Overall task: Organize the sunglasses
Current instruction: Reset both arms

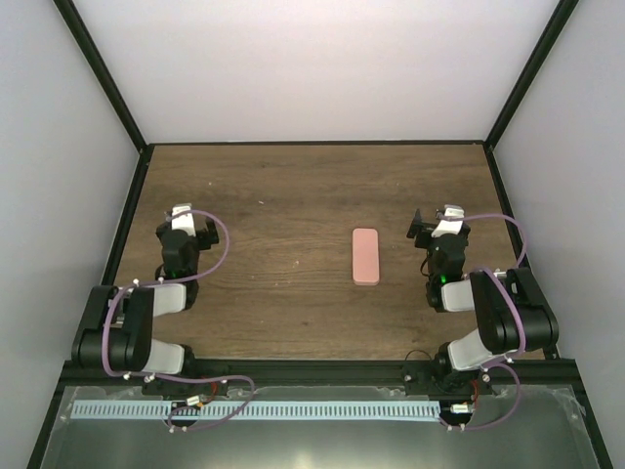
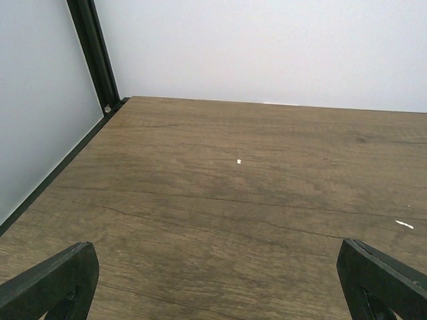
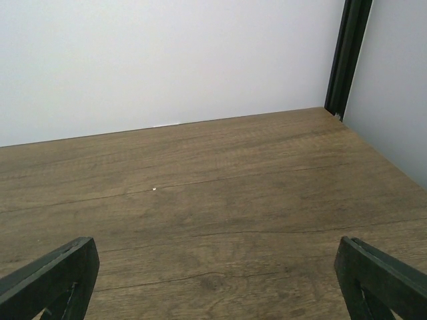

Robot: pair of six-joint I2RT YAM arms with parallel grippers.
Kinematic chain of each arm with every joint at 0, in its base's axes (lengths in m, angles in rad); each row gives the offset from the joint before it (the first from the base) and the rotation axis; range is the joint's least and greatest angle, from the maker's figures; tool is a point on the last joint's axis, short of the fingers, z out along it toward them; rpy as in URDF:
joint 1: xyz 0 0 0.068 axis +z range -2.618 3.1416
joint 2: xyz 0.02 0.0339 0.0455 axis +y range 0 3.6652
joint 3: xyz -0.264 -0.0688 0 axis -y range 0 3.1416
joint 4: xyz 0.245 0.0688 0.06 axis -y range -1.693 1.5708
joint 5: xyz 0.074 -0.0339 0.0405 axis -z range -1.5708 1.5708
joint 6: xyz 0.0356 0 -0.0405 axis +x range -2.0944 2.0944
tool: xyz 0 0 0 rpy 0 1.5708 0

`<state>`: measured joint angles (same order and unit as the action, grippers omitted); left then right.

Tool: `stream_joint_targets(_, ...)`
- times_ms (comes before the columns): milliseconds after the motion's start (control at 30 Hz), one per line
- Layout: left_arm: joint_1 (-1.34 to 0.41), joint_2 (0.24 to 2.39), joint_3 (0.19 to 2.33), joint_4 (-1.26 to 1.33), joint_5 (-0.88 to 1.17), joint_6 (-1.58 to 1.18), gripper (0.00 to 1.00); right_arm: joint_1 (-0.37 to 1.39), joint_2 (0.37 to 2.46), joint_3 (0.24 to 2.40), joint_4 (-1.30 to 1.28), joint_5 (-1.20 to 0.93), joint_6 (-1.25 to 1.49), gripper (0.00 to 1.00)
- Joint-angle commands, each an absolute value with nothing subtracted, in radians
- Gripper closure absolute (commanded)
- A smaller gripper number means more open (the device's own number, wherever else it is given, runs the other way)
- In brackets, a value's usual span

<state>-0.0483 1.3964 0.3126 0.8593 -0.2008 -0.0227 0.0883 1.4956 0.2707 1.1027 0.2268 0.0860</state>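
Observation:
The sunglasses are out of view in every frame. A closed pink hard case (image 1: 365,256) lies flat on the wooden table (image 1: 293,195), right of centre. My left gripper (image 1: 185,221) rests at the table's left side, open, with nothing between its fingers (image 2: 50,283). At the right side my right gripper (image 1: 437,220) is also open and empty, a short way right of the case. Both wrist views show only bare wood between the wide-apart fingertips (image 3: 380,280).
White walls and a black frame post (image 2: 93,53) enclose the table on the left, back and right (image 3: 347,53). A perforated rail (image 1: 254,410) runs along the near edge behind the arm bases.

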Motion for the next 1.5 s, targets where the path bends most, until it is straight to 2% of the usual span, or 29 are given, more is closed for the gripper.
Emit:
stream_joint_targets(0, -0.044, 1.416, 0.315, 0.96, -0.247, -0.006, 0.0, 0.083, 1.502, 0.301, 1.112, 0.222, 0.067, 0.0)
stream_joint_targets(167, -0.032, 1.549, 0.261, 1.192, -0.319, -0.038, 0.0, 0.083, 1.503, 0.304, 1.108, 0.22, 0.069, 0.0)
stream_joint_targets(667, -0.023, 1.542, 0.285, 1.135, -0.25, -0.023, 0.0, 0.074, 1.51, 0.324, 1.076, 0.196, 0.071, 0.0)
stream_joint_targets(1467, -0.021, 1.542, 0.284, 1.135, -0.25, -0.023, 0.0, 0.072, 1.509, 0.323, 1.076, 0.193, 0.071, 0.0)
